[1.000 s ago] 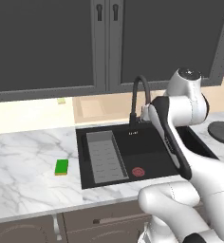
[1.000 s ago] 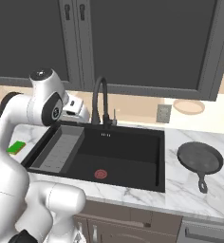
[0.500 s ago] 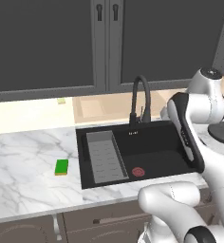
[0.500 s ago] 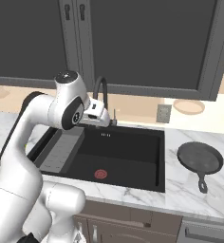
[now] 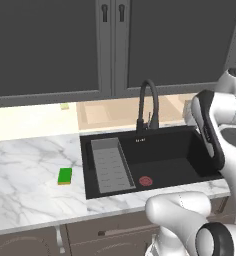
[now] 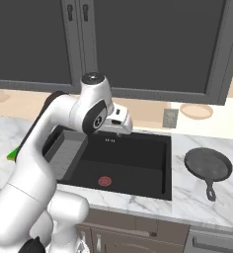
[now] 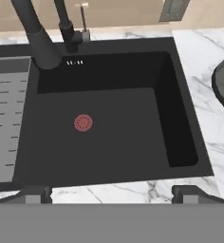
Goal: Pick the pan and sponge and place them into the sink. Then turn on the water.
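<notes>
the end effector (image 7: 112, 194) is held spread open and empty above the sink (image 7: 180, 142). the pan (image 6: 208, 167) lies on the table at right; it should be approached from above its rim.

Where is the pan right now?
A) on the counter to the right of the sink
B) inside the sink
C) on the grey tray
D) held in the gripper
A: the pan lies on the marble counter to the right of the sink, whose basin holds no pan.
</notes>
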